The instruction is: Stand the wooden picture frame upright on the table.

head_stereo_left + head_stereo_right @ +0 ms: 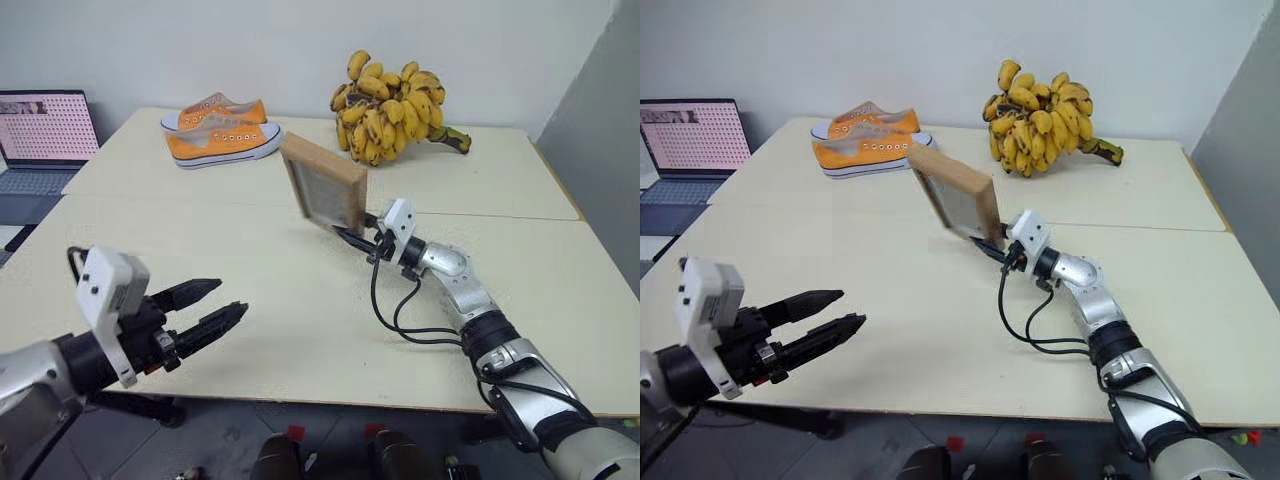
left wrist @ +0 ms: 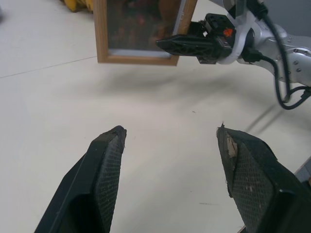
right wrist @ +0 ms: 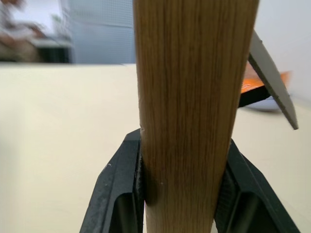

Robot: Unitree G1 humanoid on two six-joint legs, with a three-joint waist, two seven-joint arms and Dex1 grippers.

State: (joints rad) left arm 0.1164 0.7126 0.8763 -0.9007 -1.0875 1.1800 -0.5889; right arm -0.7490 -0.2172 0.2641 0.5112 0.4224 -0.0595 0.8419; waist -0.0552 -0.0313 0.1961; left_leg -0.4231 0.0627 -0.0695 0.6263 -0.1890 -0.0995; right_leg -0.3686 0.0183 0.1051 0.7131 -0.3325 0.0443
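Left eye view: wooden picture frame point(image 1: 323, 180) held tilted above table point(image 1: 300, 290), near-side of bananas point(image 1: 392, 108); right gripper point(image 1: 352, 238) pinches lower corner. Left gripper point(image 1: 215, 307) wide open, empty, well apart from frame.
Left wrist view: frame underside clear of tabletop.
Right wrist view: fingers point(image 3: 116, 194) clamp wooden edge; back stand splayed. Judged light, rigid, glazing fragile; grip rails only.

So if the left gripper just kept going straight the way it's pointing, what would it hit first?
Probably the picture frame, which the right gripper holds just above the table. The left gripper is open and looks straight at it across bare tabletop. Depth is unclear, so it might meet the right gripper's fingers first.
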